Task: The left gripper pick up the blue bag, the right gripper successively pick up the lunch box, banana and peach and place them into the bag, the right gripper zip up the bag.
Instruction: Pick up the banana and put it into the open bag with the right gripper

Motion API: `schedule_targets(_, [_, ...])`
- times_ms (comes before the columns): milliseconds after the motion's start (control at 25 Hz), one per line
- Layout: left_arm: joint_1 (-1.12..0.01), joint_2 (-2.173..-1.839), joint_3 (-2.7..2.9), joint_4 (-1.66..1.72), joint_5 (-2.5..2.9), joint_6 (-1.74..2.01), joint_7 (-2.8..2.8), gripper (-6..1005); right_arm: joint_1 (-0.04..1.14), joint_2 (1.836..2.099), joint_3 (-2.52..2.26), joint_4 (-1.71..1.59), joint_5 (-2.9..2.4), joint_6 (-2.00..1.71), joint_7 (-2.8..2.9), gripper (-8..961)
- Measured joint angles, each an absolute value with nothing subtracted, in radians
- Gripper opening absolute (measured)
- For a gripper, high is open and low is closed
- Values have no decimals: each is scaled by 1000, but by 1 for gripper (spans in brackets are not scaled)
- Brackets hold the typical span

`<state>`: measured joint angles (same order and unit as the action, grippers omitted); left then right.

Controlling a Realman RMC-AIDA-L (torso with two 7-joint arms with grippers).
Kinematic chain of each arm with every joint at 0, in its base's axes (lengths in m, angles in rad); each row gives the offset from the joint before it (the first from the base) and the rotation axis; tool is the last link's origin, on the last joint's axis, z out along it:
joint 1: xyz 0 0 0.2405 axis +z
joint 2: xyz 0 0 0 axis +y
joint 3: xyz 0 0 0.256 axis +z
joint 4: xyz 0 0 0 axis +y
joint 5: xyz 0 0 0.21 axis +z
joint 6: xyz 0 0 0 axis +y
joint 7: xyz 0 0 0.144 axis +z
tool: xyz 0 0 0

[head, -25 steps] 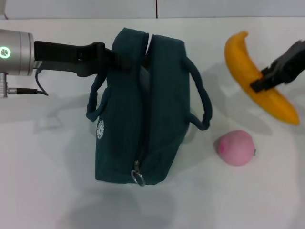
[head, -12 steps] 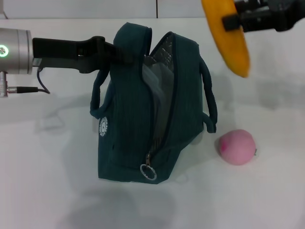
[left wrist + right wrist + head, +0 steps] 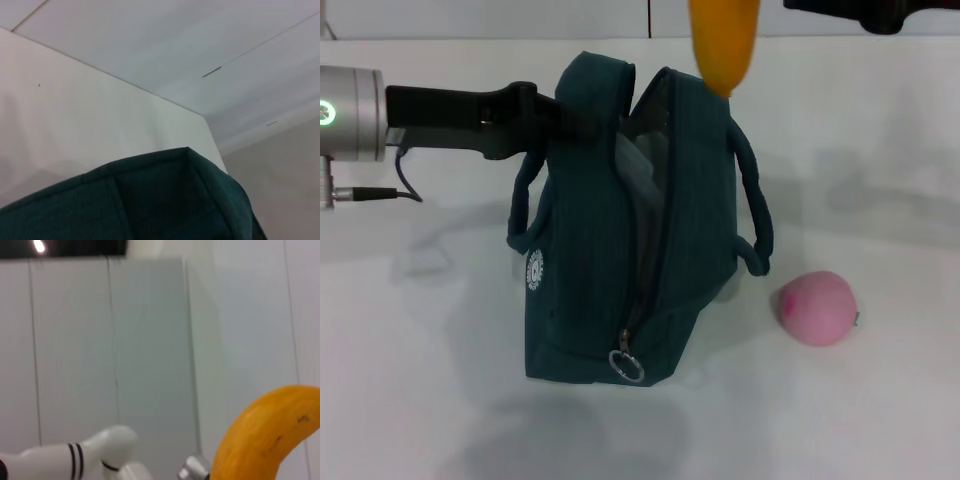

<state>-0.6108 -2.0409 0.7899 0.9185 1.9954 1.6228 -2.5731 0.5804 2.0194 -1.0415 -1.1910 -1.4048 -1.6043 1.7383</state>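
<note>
The dark blue-green bag [image 3: 640, 230] stands on the white table, its zip open at the top. My left gripper [image 3: 572, 117] is shut on the bag's top left edge and holds it up. The bag's cloth fills the lower part of the left wrist view [image 3: 165, 200]. A pale lunch box [image 3: 634, 165] shows inside the opening. The yellow banana [image 3: 723, 42] hangs in the air just above the bag's far right top edge, held by my right gripper [image 3: 865, 12], which is mostly cut off by the frame's top. The banana also shows in the right wrist view [image 3: 260, 440]. The pink peach [image 3: 817, 308] lies on the table right of the bag.
The bag's two handles [image 3: 752, 205] hang down its sides, and a zip pull ring [image 3: 627, 366] hangs at its near end. The white table [image 3: 420, 380] stretches around the bag; its far edge meets the wall.
My right gripper has lifted the banana off the table and carried it left and up, to above the bag's opening. The bag's top has opened wider. The peach has not moved.
</note>
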Motion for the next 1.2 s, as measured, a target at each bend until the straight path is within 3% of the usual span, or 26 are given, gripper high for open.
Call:
schedule_targets(480, [-624,-2040,790,914,1995,1624,-2572,46,588,2021,-1222,-781,-1142,-1657,1342,404])
schedule_targets(1200, [-622,-2037,790,914,1994,1624,-2572,46,604,2026,-1300,-539,-1091,-1646,1270,413])
